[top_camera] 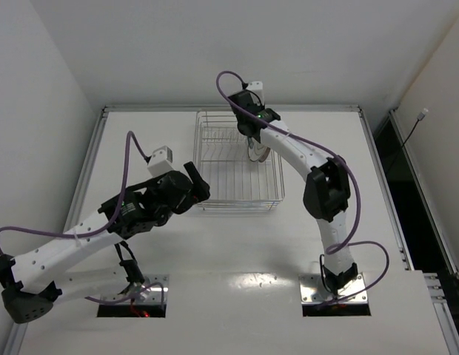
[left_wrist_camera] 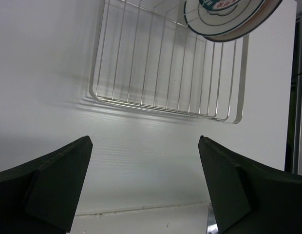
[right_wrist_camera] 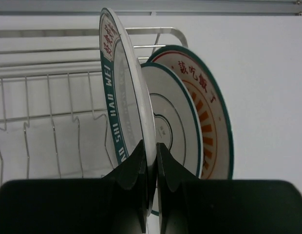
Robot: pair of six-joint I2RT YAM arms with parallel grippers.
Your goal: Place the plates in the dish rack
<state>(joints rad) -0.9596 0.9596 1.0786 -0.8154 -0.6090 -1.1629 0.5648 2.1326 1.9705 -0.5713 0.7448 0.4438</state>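
Because the teal-rimmed plate (right_wrist_camera: 117,97), pinched by its rim between the right gripper's (right_wrist_camera: 151,151) jaws and standing in the dish rack (right_wrist_camera: 44,117) beside the ringed plate (right_wrist_camera: 173,117), looks stiff, slick and breakable, a firm rim hold suits it; the left gripper (left_wrist_camera: 145,141) gapes empty.

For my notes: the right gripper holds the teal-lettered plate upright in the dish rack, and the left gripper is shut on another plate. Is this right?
Not quite: the left wrist view shows the left gripper open and holding nothing. The rest stands: the right gripper holds the teal-lettered plate upright in the dish rack.
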